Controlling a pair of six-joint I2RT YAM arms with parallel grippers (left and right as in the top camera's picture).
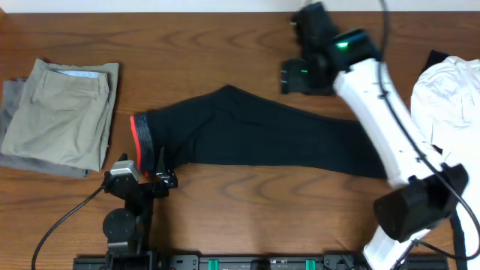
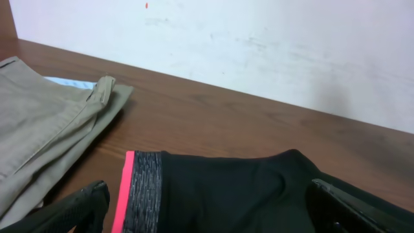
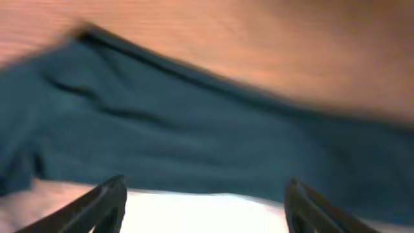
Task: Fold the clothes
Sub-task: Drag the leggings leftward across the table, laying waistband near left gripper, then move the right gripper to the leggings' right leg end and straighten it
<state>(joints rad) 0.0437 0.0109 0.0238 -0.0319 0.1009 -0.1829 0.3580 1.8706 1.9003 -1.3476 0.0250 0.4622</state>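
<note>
Your long black stretchy pants (image 1: 255, 139) lie stretched across the middle of brown wooden table (image 1: 225, 45), grey waistband edged red-orange (image 1: 141, 146) at left end. Your left gripper (image 2: 207, 213): fingers wide apart, at waistband, empty. Your right gripper (image 3: 204, 210): fingers apart, empty, near pants' far edge; view blurred. Folded tan khaki trousers (image 1: 64, 112) far left.

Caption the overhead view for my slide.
Long black pants spread across the wooden table, open left gripper by their red-edged waistband, folded khaki trousers beside, white garment opposite.

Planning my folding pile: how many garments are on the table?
3: black pants stretched across the middle, tan trousers folded at left, white garment at the right edge. Some grey fabric under the tan trousers may be another.
</note>
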